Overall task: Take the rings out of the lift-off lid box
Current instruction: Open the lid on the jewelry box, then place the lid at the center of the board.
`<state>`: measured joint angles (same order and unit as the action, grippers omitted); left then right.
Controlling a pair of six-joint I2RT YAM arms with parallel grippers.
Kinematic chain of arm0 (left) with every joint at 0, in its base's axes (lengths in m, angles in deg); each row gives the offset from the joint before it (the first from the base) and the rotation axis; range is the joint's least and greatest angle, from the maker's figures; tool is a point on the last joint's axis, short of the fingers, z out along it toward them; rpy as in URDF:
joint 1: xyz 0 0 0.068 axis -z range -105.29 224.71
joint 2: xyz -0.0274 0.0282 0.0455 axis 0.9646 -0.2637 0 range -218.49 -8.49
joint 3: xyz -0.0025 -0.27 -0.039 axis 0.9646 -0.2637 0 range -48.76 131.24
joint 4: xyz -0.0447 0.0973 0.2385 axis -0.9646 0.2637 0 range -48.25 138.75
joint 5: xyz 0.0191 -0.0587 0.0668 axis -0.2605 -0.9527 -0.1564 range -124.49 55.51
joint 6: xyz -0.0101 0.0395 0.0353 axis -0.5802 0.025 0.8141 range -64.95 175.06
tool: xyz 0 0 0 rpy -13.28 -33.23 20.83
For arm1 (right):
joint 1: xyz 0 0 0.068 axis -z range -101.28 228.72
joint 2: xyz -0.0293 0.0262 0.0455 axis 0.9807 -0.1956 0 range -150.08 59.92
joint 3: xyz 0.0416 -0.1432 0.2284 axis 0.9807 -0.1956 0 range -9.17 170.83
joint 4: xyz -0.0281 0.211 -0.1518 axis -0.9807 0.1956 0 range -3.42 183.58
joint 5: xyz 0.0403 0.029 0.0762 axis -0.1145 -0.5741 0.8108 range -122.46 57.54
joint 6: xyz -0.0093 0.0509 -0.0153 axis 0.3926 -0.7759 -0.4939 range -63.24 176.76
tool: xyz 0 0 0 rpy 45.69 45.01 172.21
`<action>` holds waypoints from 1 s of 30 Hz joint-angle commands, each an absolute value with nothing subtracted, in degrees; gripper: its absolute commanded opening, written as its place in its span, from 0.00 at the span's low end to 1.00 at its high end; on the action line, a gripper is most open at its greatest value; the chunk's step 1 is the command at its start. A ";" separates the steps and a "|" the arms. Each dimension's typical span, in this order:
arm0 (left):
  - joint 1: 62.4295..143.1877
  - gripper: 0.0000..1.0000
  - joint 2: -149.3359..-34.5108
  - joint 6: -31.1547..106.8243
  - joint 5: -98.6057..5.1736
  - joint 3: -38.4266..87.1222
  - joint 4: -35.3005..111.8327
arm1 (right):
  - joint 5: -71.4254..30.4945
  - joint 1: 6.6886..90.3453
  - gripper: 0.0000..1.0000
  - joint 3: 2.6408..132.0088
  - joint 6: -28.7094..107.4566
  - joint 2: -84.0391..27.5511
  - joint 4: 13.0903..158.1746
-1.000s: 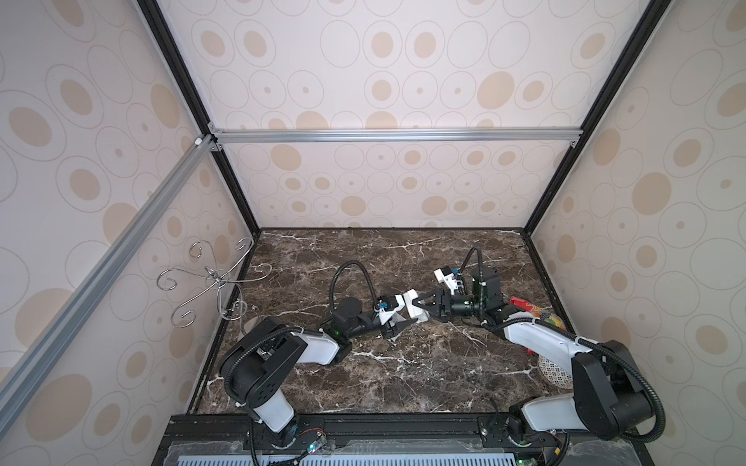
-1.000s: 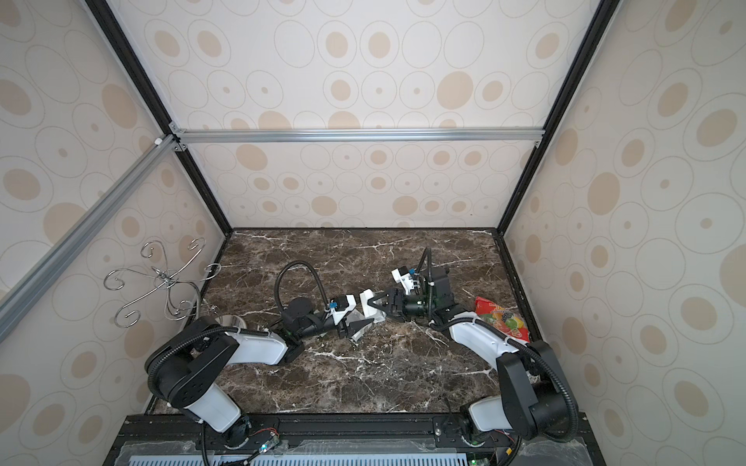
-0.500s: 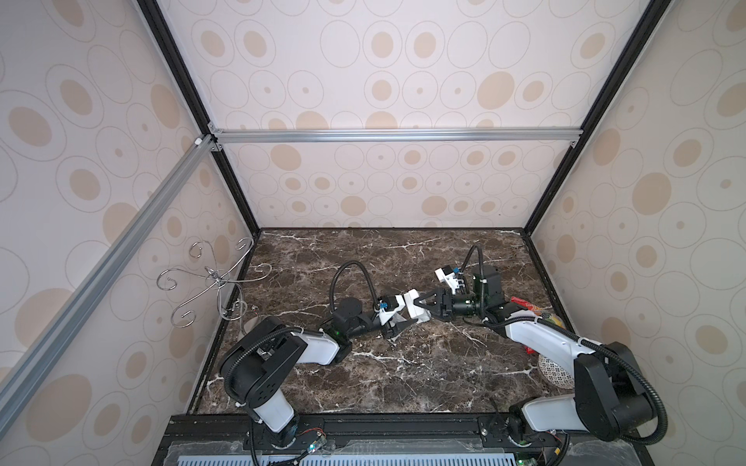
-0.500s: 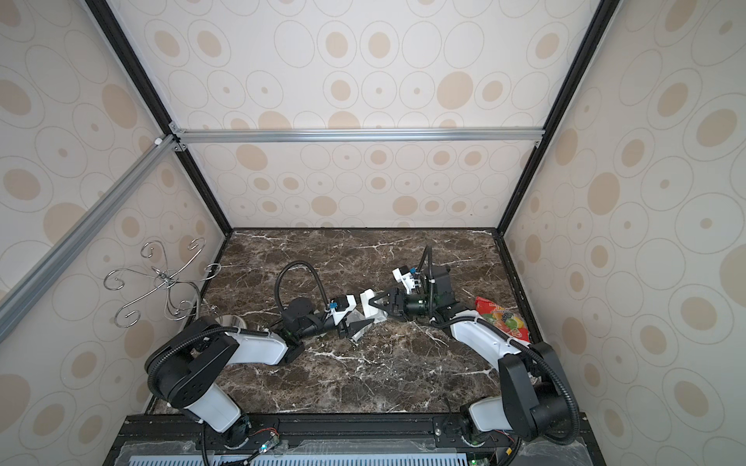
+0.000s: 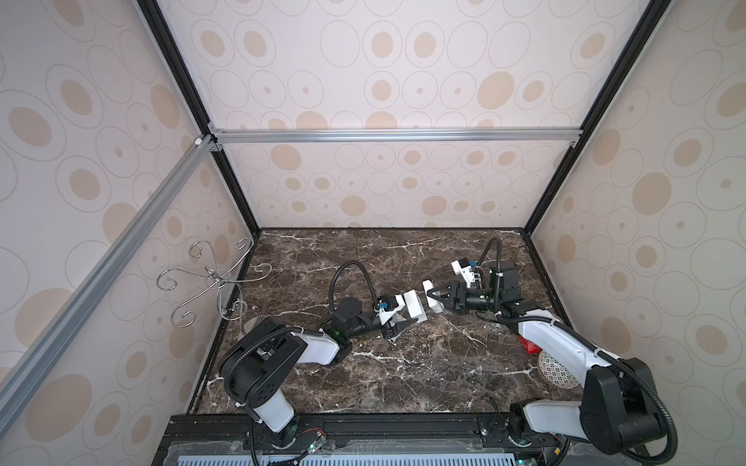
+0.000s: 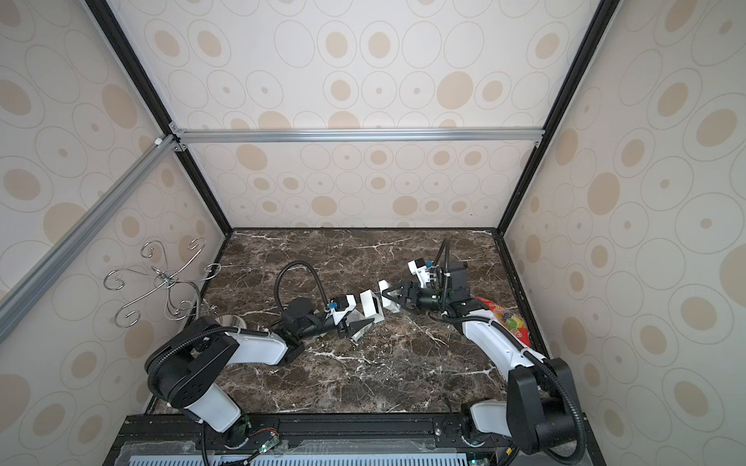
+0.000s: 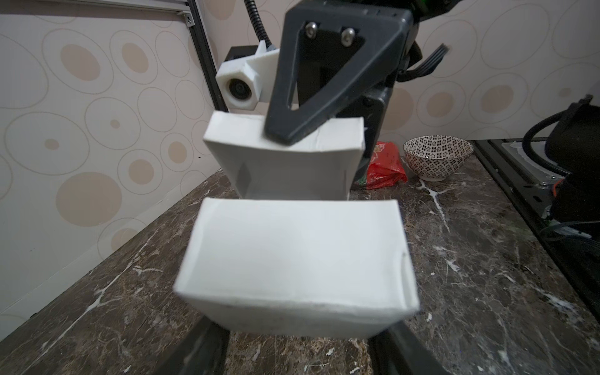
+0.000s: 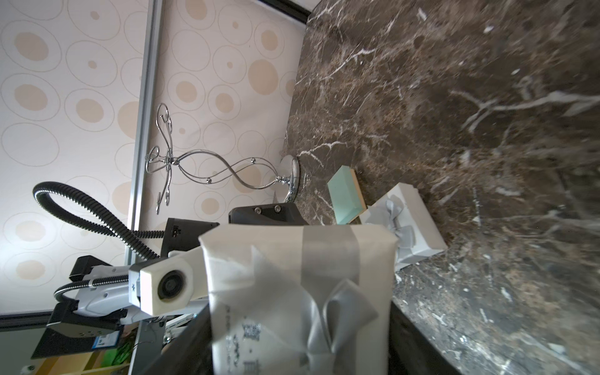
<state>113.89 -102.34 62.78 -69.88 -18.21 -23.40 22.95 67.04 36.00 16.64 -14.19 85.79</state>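
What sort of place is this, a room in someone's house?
Probably a robot test booth dressed like a home: wallpapered panels in a black frame, a marble-look tabletop, and two robot arms mounted at its front edge.

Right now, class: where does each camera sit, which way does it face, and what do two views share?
Top views: high at the front, looking down at the marble table; left arm and right arm show.
Left wrist: on the left arm, facing the box base in the left jaws, the lid beyond.
Right wrist: on the right arm, facing the lid in the right jaws, wire stand beyond.
Shared: both wrist views show the lid.
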 commanded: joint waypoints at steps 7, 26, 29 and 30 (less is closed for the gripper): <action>114.30 0.65 -100.60 62.84 -69.30 -18.97 -27.72 | -4.44 69.31 0.71 46.19 34.43 -16.49 114.55; 114.35 0.67 -99.29 60.77 -70.28 -21.20 -31.82 | -33.21 65.54 0.70 62.39 41.15 -42.84 112.54; 114.33 0.67 -99.28 60.51 -70.46 -21.25 -32.36 | -34.04 65.54 0.70 68.52 42.64 -48.56 113.53; 114.33 0.67 -99.29 60.44 -70.60 -21.31 -32.34 | -34.24 65.54 0.69 70.69 43.05 -50.60 114.15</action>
